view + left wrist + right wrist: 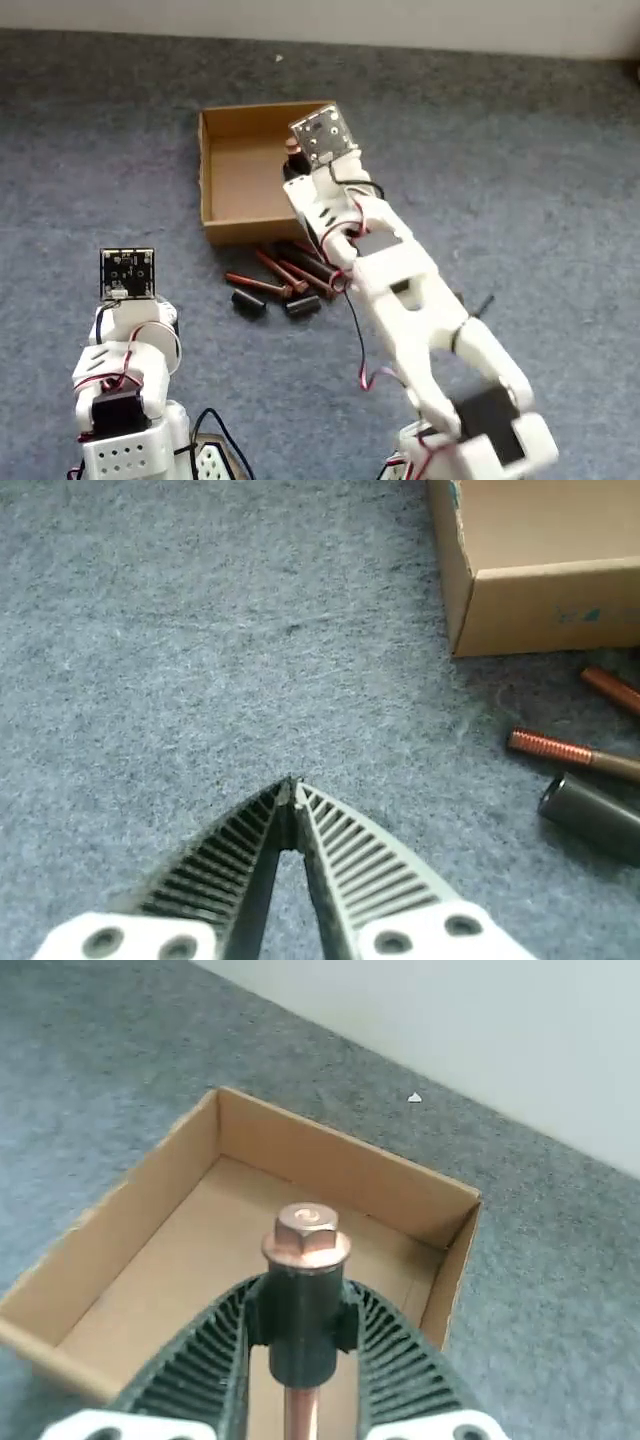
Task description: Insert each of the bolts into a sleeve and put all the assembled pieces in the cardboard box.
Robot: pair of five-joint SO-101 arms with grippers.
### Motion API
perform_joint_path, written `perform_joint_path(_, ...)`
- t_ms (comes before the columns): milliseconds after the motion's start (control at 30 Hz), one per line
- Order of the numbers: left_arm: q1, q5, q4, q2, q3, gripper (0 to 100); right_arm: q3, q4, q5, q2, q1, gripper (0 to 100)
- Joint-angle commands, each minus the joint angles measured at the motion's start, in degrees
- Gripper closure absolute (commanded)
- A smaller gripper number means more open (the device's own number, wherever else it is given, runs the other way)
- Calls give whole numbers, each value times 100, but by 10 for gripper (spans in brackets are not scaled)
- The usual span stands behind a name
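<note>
LEFT ARM IDLE, RIGHT ARM OVER THE BOX. Nearest the bases, the white plastic left arm (125,345) sits folded close to its mount. Its left gripper (291,786) hangs low over the grey carpet (200,630), ribbed jaws pressed together at the tips with nothing between them.

Just beyond lies a loose heap of copper-coloured threaded bolts (258,284) and short black cylindrical sleeves (248,302). They are scattered on the carpet in front of the box's near wall, some touching or crossing. In the left wrist view, one loose bolt (560,750) lies just beside a dark loose sleeve (590,815), near the box's corner.

Farther on, the white right arm (400,290) stretches from the near right corner across the heap to the open, shallow brown cardboard box (204,165). The right gripper (300,1300) hangs above the box's interior, jaws pinching an assembled piece. This is a black held sleeve (298,1345) with a copper hex-headed bolt (306,1232) through it. The bolt's head sits against the sleeve's far end and its shank emerges towards the wrist.

A pale wall (480,1030) runs behind.
</note>
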Motion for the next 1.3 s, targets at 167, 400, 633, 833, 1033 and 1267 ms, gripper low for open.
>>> perform_joint_path(167,-4,-88,-158,-40,4,983,-391,-1033,35,971,189,989)
perform_joint_path(400,-4,-88,-158,-40,13,983,-382,-936,35,998,233,878)
perform_joint_path(633,-4,-88,-158,-40,13,983,-435,541,35,541,224,857)
perform_joint_path(833,-4,-88,-158,-40,13,983,-435,2580,18,-892,101,857)
perform_joint_path(1033,-4,-88,-158,-40,13,983,-435,4356,53,-1552,-286,857)
perform_joint_path(1267,-4,-88,-158,-40,13,983,-426,5842,1442,-1543,-998,857)
